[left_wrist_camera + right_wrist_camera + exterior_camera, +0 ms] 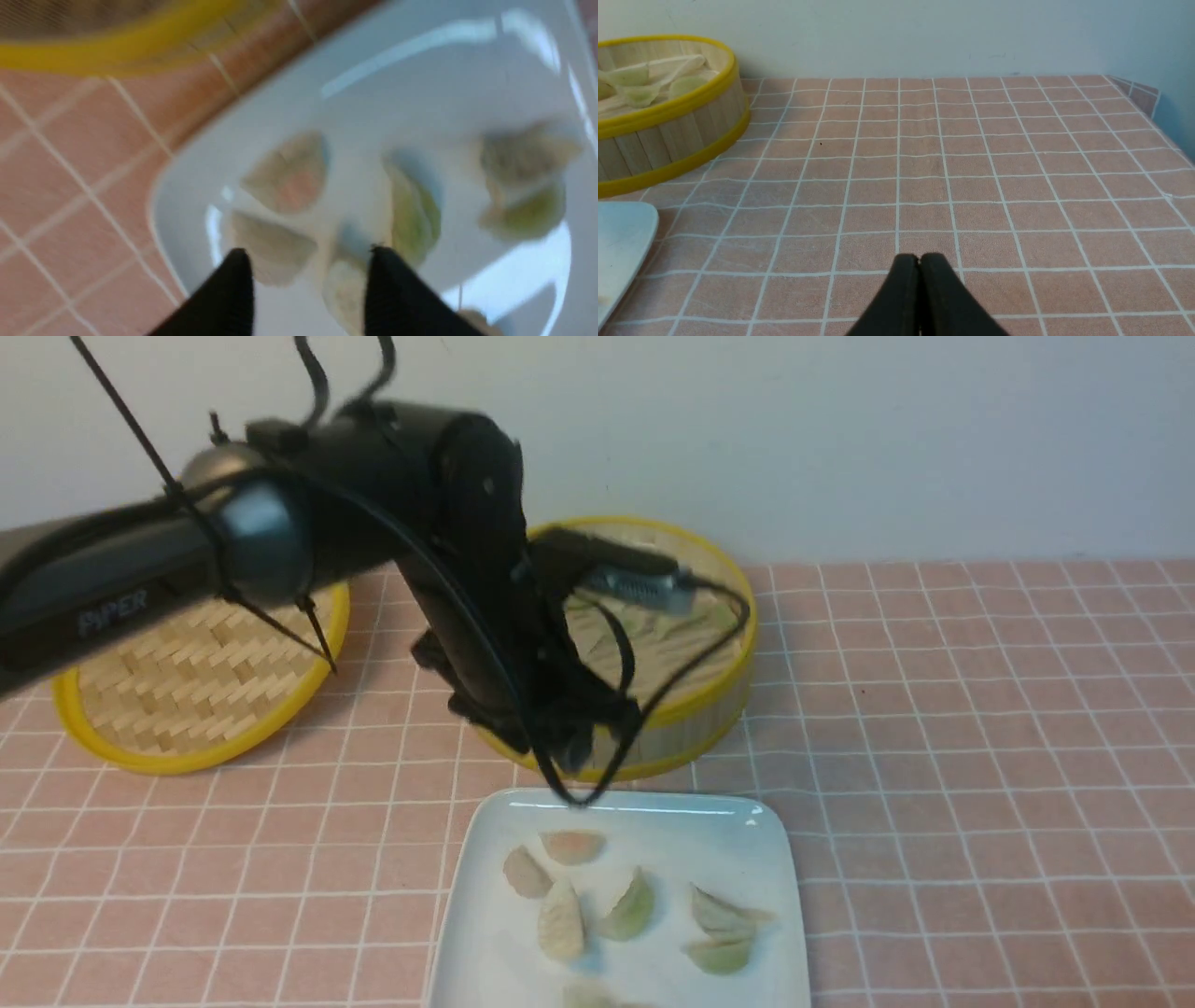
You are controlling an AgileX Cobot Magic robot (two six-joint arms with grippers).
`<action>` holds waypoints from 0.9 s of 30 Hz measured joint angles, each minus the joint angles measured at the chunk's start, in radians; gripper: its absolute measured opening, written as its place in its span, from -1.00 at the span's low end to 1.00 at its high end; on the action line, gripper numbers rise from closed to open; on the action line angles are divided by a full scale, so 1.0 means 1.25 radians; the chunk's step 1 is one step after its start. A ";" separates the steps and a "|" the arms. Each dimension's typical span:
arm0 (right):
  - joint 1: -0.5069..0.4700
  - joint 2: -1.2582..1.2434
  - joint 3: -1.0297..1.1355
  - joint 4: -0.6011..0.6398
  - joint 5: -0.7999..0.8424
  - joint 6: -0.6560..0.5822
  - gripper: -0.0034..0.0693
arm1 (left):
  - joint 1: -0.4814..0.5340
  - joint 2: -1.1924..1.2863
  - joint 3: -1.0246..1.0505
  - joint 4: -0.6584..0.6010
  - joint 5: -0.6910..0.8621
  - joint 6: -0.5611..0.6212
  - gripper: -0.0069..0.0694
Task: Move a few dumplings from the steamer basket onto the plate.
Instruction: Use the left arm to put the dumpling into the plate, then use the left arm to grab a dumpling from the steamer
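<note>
And here's the left gripper [310,280], fingers apart and nothing between them, high over the plate [672,831], where several dumplings [630,905] lie (more sit back in the steamer basket [738,681])!

- Soft, moderately bright light falls over the bench [934,756].
- White glare streaks the plate [359,116], sharpest near its rim in the left wrist view.
- The left arm [373,504] is blurred in the front view.
- Left wrist view: soft, smeared; tool [313,280] fuzzy.
- Right wrist view: fairly crisp.
</note>
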 joint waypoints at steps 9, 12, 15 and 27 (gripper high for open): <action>0.000 0.000 0.000 0.000 0.000 0.000 -0.95 | 0.099 0.165 -0.302 0.032 -0.058 -0.020 -0.79; 0.000 0.000 0.000 0.000 0.000 0.000 -0.95 | 0.103 0.255 -0.383 0.061 -0.067 -0.020 -0.62; 0.000 0.000 0.000 0.000 0.000 0.000 -0.95 | 0.103 0.332 -0.438 0.096 -0.099 -0.020 -0.30; 0.000 0.000 0.000 0.000 0.000 0.000 -0.95 | 0.103 0.448 -0.463 0.210 -0.230 -0.026 0.32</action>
